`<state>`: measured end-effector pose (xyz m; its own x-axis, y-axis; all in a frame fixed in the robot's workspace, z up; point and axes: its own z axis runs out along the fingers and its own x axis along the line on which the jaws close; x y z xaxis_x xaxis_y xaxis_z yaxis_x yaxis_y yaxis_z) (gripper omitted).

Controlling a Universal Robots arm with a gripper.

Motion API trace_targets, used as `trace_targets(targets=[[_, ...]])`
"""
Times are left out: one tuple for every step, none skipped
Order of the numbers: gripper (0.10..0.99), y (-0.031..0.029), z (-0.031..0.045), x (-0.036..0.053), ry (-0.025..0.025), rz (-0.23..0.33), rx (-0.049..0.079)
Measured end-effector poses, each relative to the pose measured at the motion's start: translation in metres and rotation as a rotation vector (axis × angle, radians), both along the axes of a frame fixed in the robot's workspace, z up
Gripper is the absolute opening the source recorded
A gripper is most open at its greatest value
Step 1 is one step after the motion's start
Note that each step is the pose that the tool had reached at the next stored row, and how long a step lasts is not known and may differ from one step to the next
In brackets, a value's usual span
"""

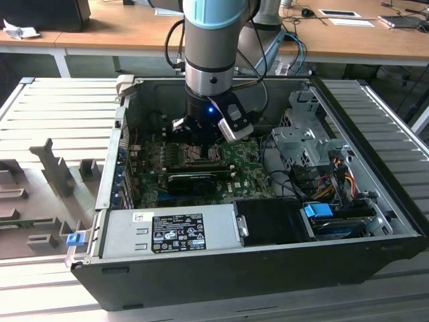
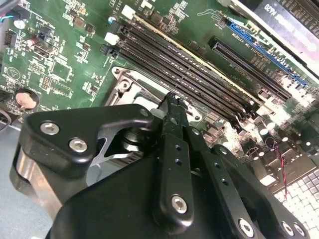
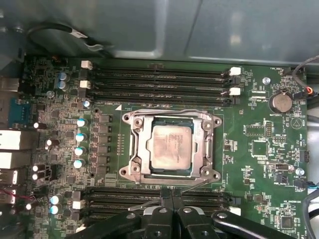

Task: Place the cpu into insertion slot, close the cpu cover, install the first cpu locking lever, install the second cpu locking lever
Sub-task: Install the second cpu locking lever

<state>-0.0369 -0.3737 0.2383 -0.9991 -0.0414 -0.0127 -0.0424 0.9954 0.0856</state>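
My gripper (image 3: 169,195) hangs low inside the open computer case (image 1: 375,251), over the green motherboard (image 3: 249,169). My fingers (image 2: 172,107) are pressed together, narrow, with nothing between them that I can see. In the first wrist view my fingertips sit at the edge of the insertion slot (image 3: 133,149), over the memory slots (image 3: 124,199) on the side nearest me. The cpu (image 3: 171,147) lies flat in the socket just ahead of my fingertips, grey metal top up. The cpu cover (image 3: 172,115) is down around it, its window framing the chip. A thin wire lever (image 3: 149,201) lies beside my fingertips; whether it is latched I cannot tell. Four more memory slots (image 3: 159,82) run beyond the socket.
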Motion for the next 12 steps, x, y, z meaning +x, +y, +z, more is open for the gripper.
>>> trace_targets(targets=[[0.106, 0.0000, -0.0004, -0.0004, 0.0000, 0.000, 0.000], [0.106, 0.0000, -0.0008, -0.0008, -0.0001, 0.000, 0.000], [0.106, 0.0000, -0.0012, -0.0015, 0.0000, 0.000, 0.000], [0.106, 0.0000, -0.0016, -0.0022, -0.0001, 0.000, 0.000], [0.106, -0.0001, -0.0021, -0.0035, -0.0001, 0.000, 0.000], [0.106, -0.0015, -0.0032, -0.0038, 0.0000, 0.000, 0.005], [0.106, -0.0030, -0.0039, -0.0054, 0.0000, 0.000, 0.010], [0.106, -0.0041, -0.0044, -0.0075, 0.0000, 0.000, 0.013], [0.106, -0.0054, -0.0047, -0.0114, -0.0001, 0.001, 0.019], [0.106, -0.0054, -0.0049, -0.0146, -0.0001, 0.002, 0.020], [0.106, -0.0054, -0.0052, -0.0155, -0.0002, 0.003, 0.021], [0.106, -0.0055, -0.0059, -0.0166, -0.0001, 0.006, 0.022]])
